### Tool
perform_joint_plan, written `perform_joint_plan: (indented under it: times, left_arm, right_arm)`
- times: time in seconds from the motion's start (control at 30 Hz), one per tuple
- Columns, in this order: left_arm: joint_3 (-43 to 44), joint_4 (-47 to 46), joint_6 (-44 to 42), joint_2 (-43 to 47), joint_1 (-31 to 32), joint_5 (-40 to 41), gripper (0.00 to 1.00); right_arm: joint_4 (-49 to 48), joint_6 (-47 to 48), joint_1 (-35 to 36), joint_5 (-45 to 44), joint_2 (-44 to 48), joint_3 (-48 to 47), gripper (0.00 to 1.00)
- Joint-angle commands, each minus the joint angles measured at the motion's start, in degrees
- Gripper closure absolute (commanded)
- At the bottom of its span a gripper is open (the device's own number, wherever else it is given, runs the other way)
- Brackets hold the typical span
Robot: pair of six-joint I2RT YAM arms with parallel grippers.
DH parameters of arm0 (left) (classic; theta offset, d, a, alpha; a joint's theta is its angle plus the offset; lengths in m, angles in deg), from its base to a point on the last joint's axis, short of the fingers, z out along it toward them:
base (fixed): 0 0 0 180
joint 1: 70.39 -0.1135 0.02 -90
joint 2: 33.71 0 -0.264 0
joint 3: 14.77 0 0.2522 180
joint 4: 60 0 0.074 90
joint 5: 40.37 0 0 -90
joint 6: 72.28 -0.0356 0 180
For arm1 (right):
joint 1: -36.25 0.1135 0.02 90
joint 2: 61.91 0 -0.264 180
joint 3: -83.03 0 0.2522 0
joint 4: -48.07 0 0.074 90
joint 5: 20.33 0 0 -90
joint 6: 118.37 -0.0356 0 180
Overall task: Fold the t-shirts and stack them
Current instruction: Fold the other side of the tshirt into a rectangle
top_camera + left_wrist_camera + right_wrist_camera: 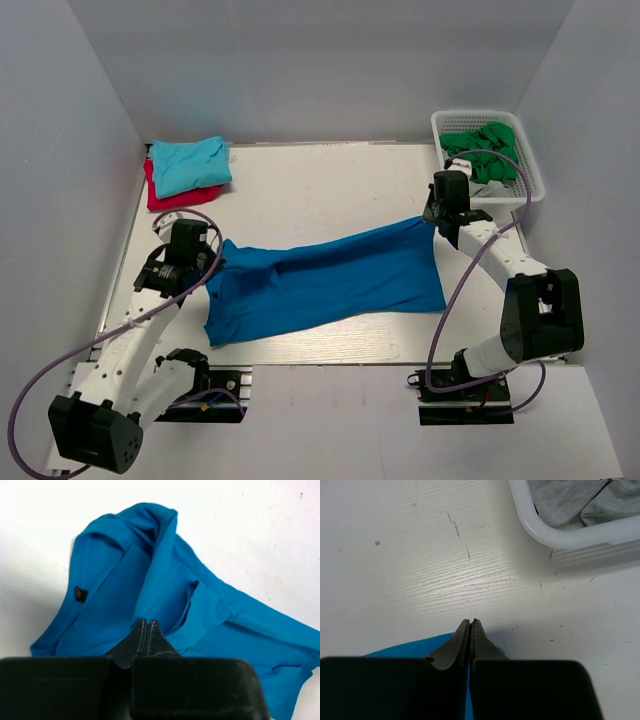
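Now the left tool point(148, 623) and right tool point(471, 622) are each pinched shut on one end of the blue t-shirt point(320, 285), holding it stretched across the counter point(300, 195), likely for neat folding.

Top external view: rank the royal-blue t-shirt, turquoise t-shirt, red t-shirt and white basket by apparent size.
1. royal-blue t-shirt, spread out, clearly largest.
2. white basket.
3. turquoise t-shirt, folded, somewhat smaller than the basket.
4. red t-shirt, mostly hidden under the turquoise one; ranked on its visible edge only.
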Motion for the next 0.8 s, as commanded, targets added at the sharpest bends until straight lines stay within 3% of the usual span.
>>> perform_joint_plan:
  times: [0.0, 0.17, 0.47, 0.63, 0.77]
  left_arm:
    - [0.3, 4.6, 2.5, 4.1, 0.2, 1.3, 1.00]
    - [-1.8, 8.9, 4.8, 10.3, 0.2, 0.5, 1.00]
    - [-16.6, 9.0, 7.4, 16.5, 0.2, -18.3, 1.00]
    - [-14.9, 17.2, 9.1, 17.2, 0.2, -19.6, 1.00]
    - [-16.2, 18.5, 9.6, 18.7, 0.2, -22.3, 1.00]
  right_arm:
    - [1.9, 1.3, -0.5, -0.7, 1.1, -1.5, 1.00]
    - [0.6, 0.3, -0.4, 1.5, 1.9, 1.5, 1.00]
    - [1.5, -0.7, -0.4, -0.3, 1.1, 2.1, 1.00]
    - [1.9, -2.3, -0.7, -0.7, 1.5, 4.4, 1.00]
    - [1.6, -3.7, -0.9, -1.4, 1.1, 6.3, 1.00]
